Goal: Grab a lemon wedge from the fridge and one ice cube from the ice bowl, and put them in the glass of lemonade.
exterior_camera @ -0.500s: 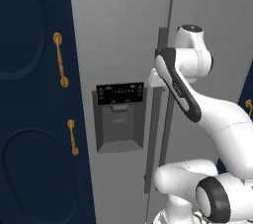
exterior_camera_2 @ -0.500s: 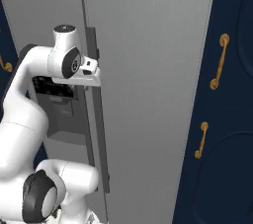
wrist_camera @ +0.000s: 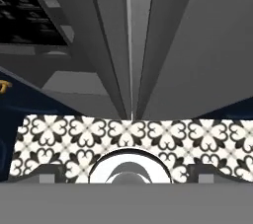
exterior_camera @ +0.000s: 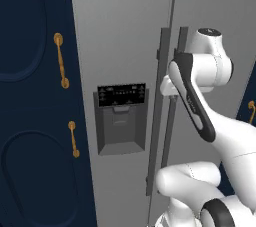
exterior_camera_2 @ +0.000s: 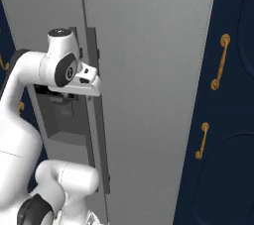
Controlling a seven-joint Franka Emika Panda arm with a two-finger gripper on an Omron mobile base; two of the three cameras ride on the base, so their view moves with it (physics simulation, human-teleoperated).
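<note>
- The fridge [exterior_camera: 125, 46] fills the centre of both base views; both doors are shut, and the seam between them runs vertically.
- Two long dark handles flank that seam: the left handle [exterior_camera: 159, 116] and the right handle [exterior_camera: 176, 121]. Their long axis is vertical, parallel to the seam.
- The gripper [exterior_camera_2: 92, 81] sits at the handles, at about the height of the dispenser panel [exterior_camera: 121, 118]. In the right base view the hand reaches across the left handle [exterior_camera_2: 79, 60] toward the right handle [exterior_camera_2: 96, 120].
- Jaw state: the fingers themselves are hidden in the base views; going by how wide the tips stand at the bottom corners of the hand view, the jaws stand wide apart and grip nothing.
- In the hand view the camera looks down along the doors: both handles [wrist_camera: 116, 45] run up the middle of the picture, either side of the bright seam, with patterned floor tile [wrist_camera: 197, 139] below.
- Key relation: the jaws point down at the floor, and the handles lie in front of the hand, not between the fingertip positions. Whether a finger touches a handle cannot be told.
- Judged step: door opening, the first stage of fetching the lemon wedge. The wedge is presumably inside the shut fridge.
- Judged requirement: the jaw gap must straddle one handle across its width, not along its length, before closing. Straddling both bars would block the pull.
</note>
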